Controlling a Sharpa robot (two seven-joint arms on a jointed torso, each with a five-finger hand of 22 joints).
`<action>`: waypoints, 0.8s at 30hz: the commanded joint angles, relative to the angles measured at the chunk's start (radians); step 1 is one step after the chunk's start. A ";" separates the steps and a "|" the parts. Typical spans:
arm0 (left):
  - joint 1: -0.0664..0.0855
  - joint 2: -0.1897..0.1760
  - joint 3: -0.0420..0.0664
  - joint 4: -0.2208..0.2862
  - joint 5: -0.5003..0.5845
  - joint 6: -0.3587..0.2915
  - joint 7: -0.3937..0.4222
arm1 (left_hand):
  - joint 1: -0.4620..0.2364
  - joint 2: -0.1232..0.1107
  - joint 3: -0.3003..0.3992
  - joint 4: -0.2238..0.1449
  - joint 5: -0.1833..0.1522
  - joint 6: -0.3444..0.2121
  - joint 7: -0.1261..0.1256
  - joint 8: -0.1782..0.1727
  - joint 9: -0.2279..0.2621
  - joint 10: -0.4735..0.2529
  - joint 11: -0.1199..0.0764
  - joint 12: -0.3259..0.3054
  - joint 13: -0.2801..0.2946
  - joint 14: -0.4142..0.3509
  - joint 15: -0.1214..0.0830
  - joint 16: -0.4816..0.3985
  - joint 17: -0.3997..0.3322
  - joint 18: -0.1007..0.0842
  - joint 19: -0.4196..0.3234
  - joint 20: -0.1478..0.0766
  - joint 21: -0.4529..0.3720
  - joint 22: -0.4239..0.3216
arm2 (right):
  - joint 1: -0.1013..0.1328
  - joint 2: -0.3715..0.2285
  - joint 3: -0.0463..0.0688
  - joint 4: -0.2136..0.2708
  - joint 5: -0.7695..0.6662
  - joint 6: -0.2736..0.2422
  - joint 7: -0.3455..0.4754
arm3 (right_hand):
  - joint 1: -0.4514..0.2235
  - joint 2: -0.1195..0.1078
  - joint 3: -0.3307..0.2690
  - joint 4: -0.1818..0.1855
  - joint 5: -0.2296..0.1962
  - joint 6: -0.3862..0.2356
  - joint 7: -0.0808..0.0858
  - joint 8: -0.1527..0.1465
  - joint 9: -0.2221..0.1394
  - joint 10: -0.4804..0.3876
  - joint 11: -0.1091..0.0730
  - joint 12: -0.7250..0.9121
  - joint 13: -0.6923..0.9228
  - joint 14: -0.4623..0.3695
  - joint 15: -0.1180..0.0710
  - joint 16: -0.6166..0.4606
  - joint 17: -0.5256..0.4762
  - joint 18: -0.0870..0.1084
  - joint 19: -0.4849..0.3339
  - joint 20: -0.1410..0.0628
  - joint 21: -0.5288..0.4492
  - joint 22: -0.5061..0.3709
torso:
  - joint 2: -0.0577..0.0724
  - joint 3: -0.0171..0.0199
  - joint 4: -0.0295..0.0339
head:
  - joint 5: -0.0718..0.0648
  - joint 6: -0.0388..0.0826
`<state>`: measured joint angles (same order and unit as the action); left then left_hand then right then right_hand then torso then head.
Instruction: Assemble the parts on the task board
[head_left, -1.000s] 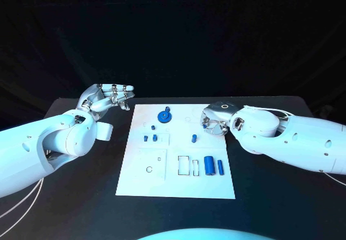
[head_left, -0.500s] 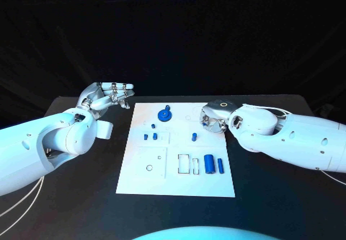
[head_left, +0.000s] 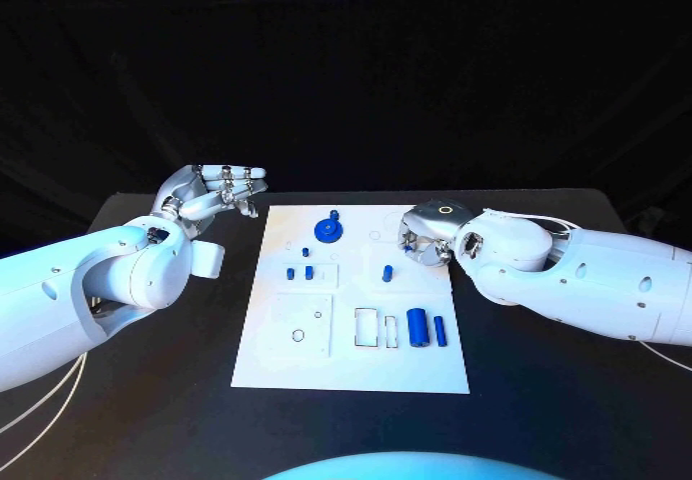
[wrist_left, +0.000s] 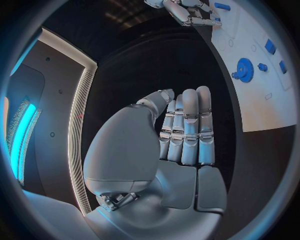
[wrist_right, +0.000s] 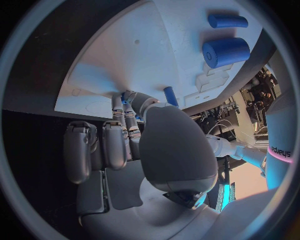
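The white task board (head_left: 353, 345) lies mid-table. On it are a blue gear (head_left: 329, 232), a few small blue pieces (head_left: 300, 272), a short peg (head_left: 387, 272), a thick blue cylinder (head_left: 418, 328) and a slim one (head_left: 440, 332). My right hand (head_left: 426, 240) hovers over the board's far right edge. In the right wrist view its thumb and fingertips (wrist_right: 128, 107) pinch what looks like a tiny blue part (wrist_right: 127, 95), above the board (wrist_right: 137, 55) near the peg (wrist_right: 170, 96). My left hand (head_left: 219, 192) is raised left of the board, fingers straight and holding nothing (wrist_left: 184, 130).
Outlined rectangular recesses (head_left: 376, 328) sit beside the thick cylinder, and a small ring mark (head_left: 299, 337) lies on the board's left half. Black tabletop (head_left: 548, 400) surrounds the board. The left wrist view shows the gear (wrist_left: 244, 69) and my right hand (wrist_left: 184, 11) beyond it.
My right hand has barely moved. The left hand and the parts on the board have not moved.
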<state>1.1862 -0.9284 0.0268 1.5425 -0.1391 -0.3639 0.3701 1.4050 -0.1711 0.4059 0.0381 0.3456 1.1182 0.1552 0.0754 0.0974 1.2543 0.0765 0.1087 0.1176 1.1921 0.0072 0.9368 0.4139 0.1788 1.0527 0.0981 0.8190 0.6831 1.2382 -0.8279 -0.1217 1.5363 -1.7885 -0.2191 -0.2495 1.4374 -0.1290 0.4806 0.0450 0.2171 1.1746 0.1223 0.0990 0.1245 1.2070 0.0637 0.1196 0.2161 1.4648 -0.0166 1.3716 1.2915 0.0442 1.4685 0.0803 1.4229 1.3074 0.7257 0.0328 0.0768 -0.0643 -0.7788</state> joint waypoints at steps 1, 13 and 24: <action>0.001 0.000 0.001 -0.001 0.006 0.018 -0.007 | 0.002 0.005 0.002 -0.009 0.003 -0.012 0.008 -0.004 -0.002 -0.011 0.009 -0.006 -0.002 0.002 -0.001 -0.009 -0.004 0.005 0.005 -0.003 -0.008 -0.002 | -0.006 -0.004 -0.004 0.008 0.003 -0.024 0.008 | -0.007 0.008 0.002 -0.007 0.002 0.009 0.000 0.005 0.002 0.016 -0.009 -0.001 0.001 0.058 -0.006 0.002 -0.003 -0.014 0.055 -0.008 0.013 0.171 | 0.000 -0.0005 0.0003 | 0.000 0.003; 0.001 0.002 0.000 -0.003 0.006 0.013 -0.002 | 0.003 0.006 0.006 -0.014 0.004 -0.019 0.011 -0.005 -0.003 -0.017 0.012 -0.009 -0.003 0.001 0.001 -0.013 -0.007 0.005 0.005 -0.002 -0.010 -0.003 | 0.007 -0.030 0.003 0.044 0.021 -0.103 0.019 | -0.015 0.005 0.002 -0.010 0.000 0.010 -0.001 0.004 0.004 0.018 -0.008 -0.007 -0.002 0.057 -0.008 0.002 -0.004 -0.014 0.055 -0.007 0.015 0.174 | -0.001 -0.0006 -0.0002 | -0.002 0.011; 0.001 0.005 0.000 -0.009 0.013 0.015 -0.002 | 0.002 0.007 0.007 -0.016 0.004 -0.021 0.012 -0.005 -0.003 -0.019 0.014 -0.010 -0.003 0.001 0.001 -0.015 -0.008 0.005 0.005 -0.002 -0.011 -0.004 | 0.030 -0.082 0.012 0.179 0.067 -0.121 0.025 | -0.018 0.003 0.002 -0.011 0.001 0.012 0.000 0.004 0.005 0.021 -0.009 -0.010 -0.003 0.057 -0.009 0.002 -0.003 -0.015 0.056 -0.006 0.018 0.176 | 0.000 0.0000 -0.0007 | 0.010 0.017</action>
<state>1.1862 -0.9260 0.0262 1.5335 -0.1357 -0.3630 0.3635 1.4050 -0.1711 0.4128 0.0257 0.3456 1.1036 0.1692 0.0754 0.0955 1.2429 0.0879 0.1039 0.1157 1.1921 0.0073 0.9252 0.4063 0.1788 1.0527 0.0981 0.8132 0.6803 1.2677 -0.9107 -0.1105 1.7023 -1.7442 -0.3176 -0.2374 1.4303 -0.1227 0.4804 0.0397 0.2168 1.1812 0.1229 0.1001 0.1280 1.2115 0.0663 0.1116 0.2141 1.4648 -0.0165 1.3715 1.2890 0.0377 1.4684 0.0803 1.4349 1.3080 0.7246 0.0321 0.0768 -0.0603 -0.7632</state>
